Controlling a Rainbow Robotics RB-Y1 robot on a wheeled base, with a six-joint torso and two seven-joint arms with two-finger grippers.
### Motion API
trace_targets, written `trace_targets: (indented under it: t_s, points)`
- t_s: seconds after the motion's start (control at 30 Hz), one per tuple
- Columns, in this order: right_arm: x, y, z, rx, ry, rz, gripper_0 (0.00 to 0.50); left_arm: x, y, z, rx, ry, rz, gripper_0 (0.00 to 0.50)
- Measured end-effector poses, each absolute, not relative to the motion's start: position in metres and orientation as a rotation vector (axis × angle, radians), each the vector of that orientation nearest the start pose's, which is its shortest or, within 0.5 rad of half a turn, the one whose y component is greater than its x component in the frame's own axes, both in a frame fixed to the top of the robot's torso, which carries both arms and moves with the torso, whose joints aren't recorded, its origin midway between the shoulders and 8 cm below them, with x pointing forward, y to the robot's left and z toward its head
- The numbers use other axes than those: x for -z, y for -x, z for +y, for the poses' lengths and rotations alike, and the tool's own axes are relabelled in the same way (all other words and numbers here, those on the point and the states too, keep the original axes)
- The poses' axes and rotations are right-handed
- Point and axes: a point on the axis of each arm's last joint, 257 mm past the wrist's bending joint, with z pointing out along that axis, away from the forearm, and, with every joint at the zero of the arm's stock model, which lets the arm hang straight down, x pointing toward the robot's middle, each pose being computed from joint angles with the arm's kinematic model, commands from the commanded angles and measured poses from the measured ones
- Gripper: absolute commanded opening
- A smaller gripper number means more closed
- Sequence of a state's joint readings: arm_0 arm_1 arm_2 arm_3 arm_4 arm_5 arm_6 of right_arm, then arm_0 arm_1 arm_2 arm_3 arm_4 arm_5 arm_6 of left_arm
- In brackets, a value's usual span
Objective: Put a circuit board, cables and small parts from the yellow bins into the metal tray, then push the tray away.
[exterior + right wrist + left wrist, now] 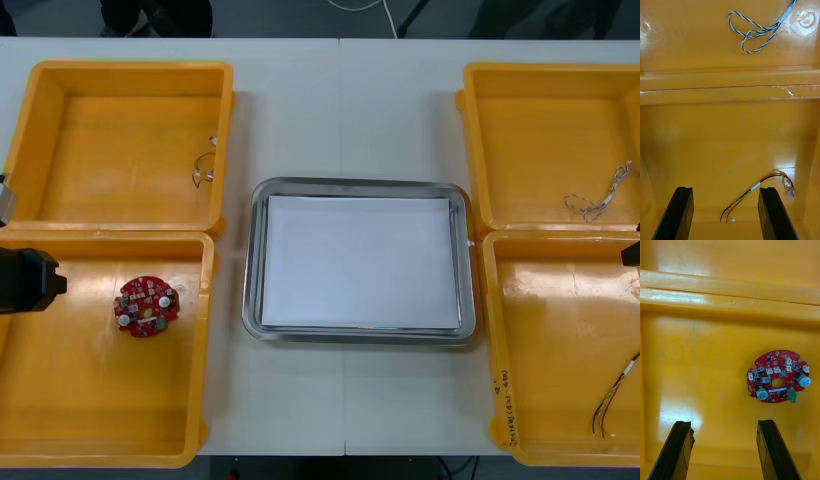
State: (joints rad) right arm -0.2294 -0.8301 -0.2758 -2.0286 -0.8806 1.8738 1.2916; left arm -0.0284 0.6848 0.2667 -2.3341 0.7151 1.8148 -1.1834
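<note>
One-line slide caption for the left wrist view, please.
Left pincer, open, hovers over a yellow bin with the round red circuit board lying flat just ahead of it.

My left arm [28, 280] is a blocky black housing at the front view's left edge, my right arm [631, 255] a black sliver opposite. My fingers [679, 450] are flat black slabs, square-tipped.

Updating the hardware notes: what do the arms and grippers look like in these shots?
The left gripper and right gripper look alike: two flat, matte black fingers each, slab-shaped with squared tips, no markings or cables visible. From the front, the left arm is a black boxy housing at the view's left edge; the right arm, a small black corner at the right edge.
</note>
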Motion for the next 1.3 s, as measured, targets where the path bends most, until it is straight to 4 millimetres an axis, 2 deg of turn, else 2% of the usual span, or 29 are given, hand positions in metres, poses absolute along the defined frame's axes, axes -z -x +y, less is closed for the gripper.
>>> trace_targets:
  t_s: [1.3]
  points:
    - [0.1687, -0.3923, -0.3889, -0.015, -0.056, 2.722, 0.500, 0.1892, -0.3631, 0.3502, -0.006, 0.120, 2.601, 0.500]
